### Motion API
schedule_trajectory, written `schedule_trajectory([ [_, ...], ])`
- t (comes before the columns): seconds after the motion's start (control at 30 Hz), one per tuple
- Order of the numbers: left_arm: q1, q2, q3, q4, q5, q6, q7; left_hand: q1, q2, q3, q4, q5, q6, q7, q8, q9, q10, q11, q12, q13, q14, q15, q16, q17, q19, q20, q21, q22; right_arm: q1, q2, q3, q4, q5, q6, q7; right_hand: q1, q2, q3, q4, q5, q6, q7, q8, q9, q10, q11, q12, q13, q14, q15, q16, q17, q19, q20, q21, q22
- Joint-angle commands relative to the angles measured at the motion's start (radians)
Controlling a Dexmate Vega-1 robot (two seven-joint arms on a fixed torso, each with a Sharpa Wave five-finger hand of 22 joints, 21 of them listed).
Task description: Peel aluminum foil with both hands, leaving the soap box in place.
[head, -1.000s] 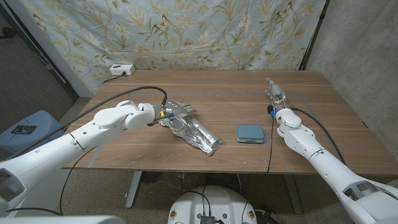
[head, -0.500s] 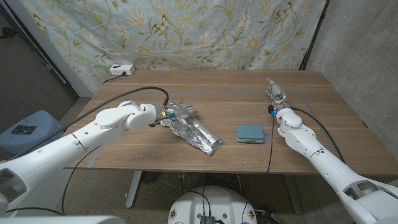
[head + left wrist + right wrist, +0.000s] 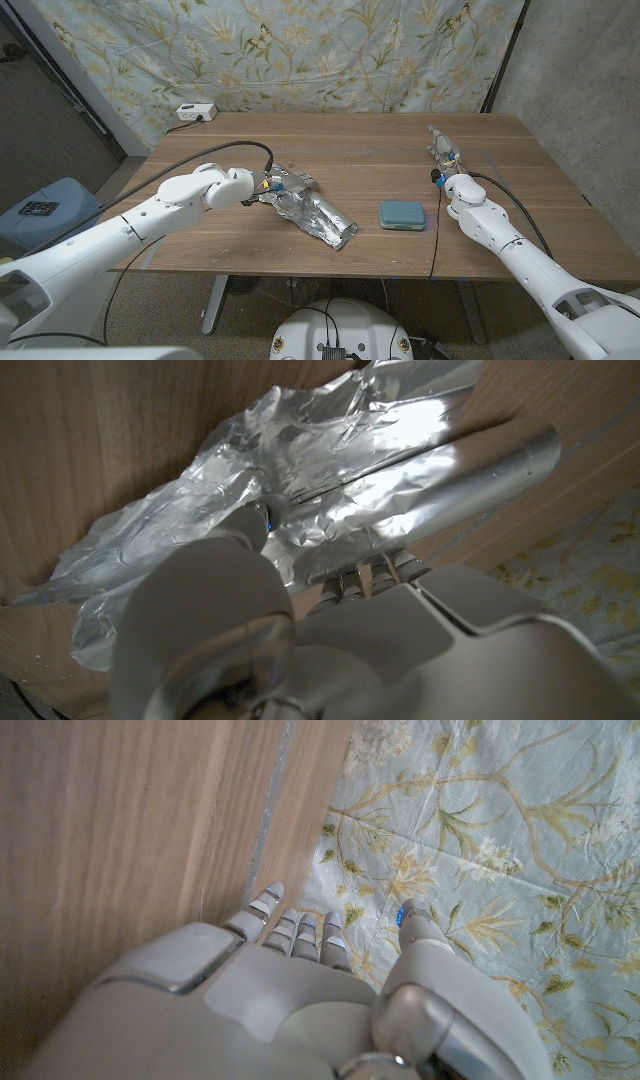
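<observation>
Wooden table [image 3: 360,150], wide bare board through the middle and far half; backdrop of floral cloth [image 3: 300,50] hangs behind the far edge. Foil [image 3: 315,212] lies left of centre, a crumpled sheet running diagonally toward the near edge, its near tip short of the rim. Left hand [image 3: 275,183] rests on the foil's far-left end; in the left wrist view the fingers [image 3: 252,525] press into the crinkled sheet, but whether they pinch it cannot be told. Soap box [image 3: 403,214], teal, sits right of centre, apart from the foil with bare wood between them, uncovered. Right hand [image 3: 441,150] stands near the far right of the table, fingers [image 3: 300,935] straight and loosely together, holding nothing, well apart from the box. White power strip [image 3: 195,111] at the far left corner. No legible writing anywhere.
</observation>
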Motion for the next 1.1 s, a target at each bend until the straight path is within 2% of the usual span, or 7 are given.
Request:
schedule_trajectory([
  [0.03,-0.012,-0.027,0.023,0.01,0.0,0.002,-0.004,0.012,0.001,-0.007,0.002,0.001,0.016,0.004,0.008,0.003,-0.042,-0.006,0.013,0.006,0.02,0.0,0.013,0.006,0.015,0.004,0.011,0.006,-0.003,-0.008,-0.002,-0.007,0.001,-0.014,0.004,-0.001,0.003,-0.005,-0.001,0.001,-0.004,-0.004,0.006,0.002,-0.003,0.002,0.006,0.003,-0.011,-0.001,0.003,0.001,-0.005,-0.044,0.004,0.004],
  [0.17,0.001,-0.031,0.02,0.013,0.002,-0.004,0.044,0.02,0.003,-0.013,0.001,-0.001,0.048,-0.011,0.02,0.005,-0.02,-0.009,0.026,0.009,0.047,-0.008,0.027,0.013,0.037,0.002,0.018,0.007,-0.004,-0.008,-0.002,-0.005,0.003,-0.013,0.006,-0.001,0.003,-0.005,-0.001,0.001,-0.003,-0.005,0.006,0.002,-0.003,0.003,0.006,0.003,-0.01,0.0,0.003,0.0,-0.005,-0.044,0.004,0.004],
  [0.33,0.026,-0.035,0.016,0.02,0.019,0.005,0.118,0.06,0.006,-0.033,-0.007,-0.008,0.172,-0.046,0.084,0.02,0.075,-0.027,0.073,0.027,0.136,-0.025,0.086,0.049,0.102,0.001,0.042,0.012,-0.002,-0.009,-0.003,-0.001,0.004,-0.014,0.011,-0.001,0.004,-0.005,-0.001,0.001,-0.003,-0.005,0.006,0.002,-0.003,0.003,0.007,0.003,-0.011,-0.001,0.004,0.0,-0.005,-0.044,0.004,0.004],
  [0.4,0.044,-0.035,0.012,0.026,0.028,0.003,0.175,0.093,0.004,-0.045,-0.009,-0.015,0.236,0.001,0.117,0.03,0.124,-0.036,0.101,0.04,0.188,-0.037,0.127,0.073,0.138,0.001,0.056,0.015,-0.001,-0.009,-0.004,0.001,0.004,-0.016,0.013,-0.001,0.004,-0.005,-0.001,0.001,-0.003,-0.005,0.007,0.002,-0.004,0.003,0.006,0.003,-0.011,0.0,0.004,0.0,-0.004,-0.044,0.004,0.004],
  [0.5,0.065,-0.033,0.006,0.036,0.036,-0.004,0.246,0.139,-0.01,-0.063,-0.014,-0.021,0.324,-0.016,0.16,0.045,0.196,-0.056,0.139,0.057,0.251,-0.058,0.177,0.102,0.2,-0.006,0.085,0.022,0.002,-0.009,-0.005,0.006,0.005,-0.017,0.017,-0.001,0.004,-0.005,-0.001,0.001,-0.003,-0.005,0.007,0.002,-0.003,0.001,0.007,0.003,-0.011,0.0,0.004,0.0,-0.004,-0.044,0.004,0.004],
  [0.87,0.07,-0.04,0.015,0.031,0.065,0.075,0.212,0.194,-0.032,-0.08,-0.013,-0.031,0.383,-0.027,0.198,0.061,0.252,-0.068,0.169,0.074,0.298,-0.075,0.219,0.129,0.238,-0.003,0.107,0.028,0.017,-0.002,-0.012,0.038,0.011,-0.017,0.039,-0.001,0.004,-0.006,-0.001,0.001,-0.003,-0.006,0.007,0.002,-0.004,0.002,0.007,0.003,-0.011,-0.001,0.004,0.0,-0.004,-0.044,0.005,0.004],
  [1.1,0.066,-0.051,0.021,0.043,0.056,0.091,0.22,0.242,-0.05,-0.109,-0.009,-0.045,0.49,-0.074,0.272,0.091,0.384,-0.098,0.224,0.101,0.427,-0.125,0.302,0.166,0.325,-0.007,0.159,0.039,0.022,-0.001,-0.012,0.055,0.019,-0.024,0.048,-0.002,0.005,-0.006,0.0,0.001,-0.003,-0.006,0.007,0.002,-0.004,0.002,0.008,0.003,-0.011,-0.001,0.005,0.001,-0.003,-0.044,0.005,0.004],
])
